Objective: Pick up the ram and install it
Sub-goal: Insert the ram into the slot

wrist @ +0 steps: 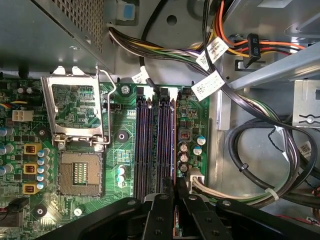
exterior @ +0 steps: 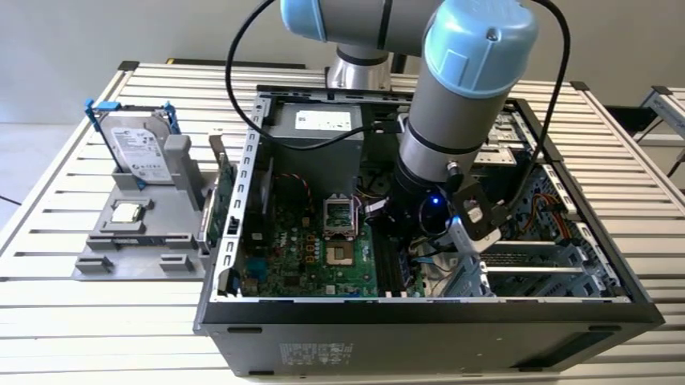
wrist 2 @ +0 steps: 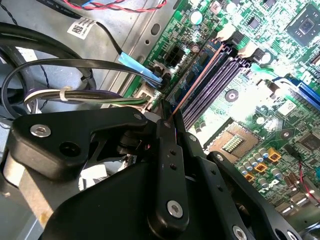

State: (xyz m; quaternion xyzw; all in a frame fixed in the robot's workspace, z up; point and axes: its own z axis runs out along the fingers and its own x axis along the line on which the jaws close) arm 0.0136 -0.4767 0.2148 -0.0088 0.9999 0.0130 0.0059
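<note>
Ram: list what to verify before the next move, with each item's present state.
1. The ram is gripped: ok. In both wrist views the thin stick sits edge-on between the fingers of the gripper.
2. The ram runs parallel to the memory slots: ok, judged from the first wrist view.
3. The slots hold no other modules: ok, they look bare.
4. The cable bundle is off the slots: ok, it lies beside the motherboard's edge.
5. The white slot latches are swung open: cannot tell.
6. The ram's lower edge is in its slot: cannot tell, since the gripper hides it.
</note>
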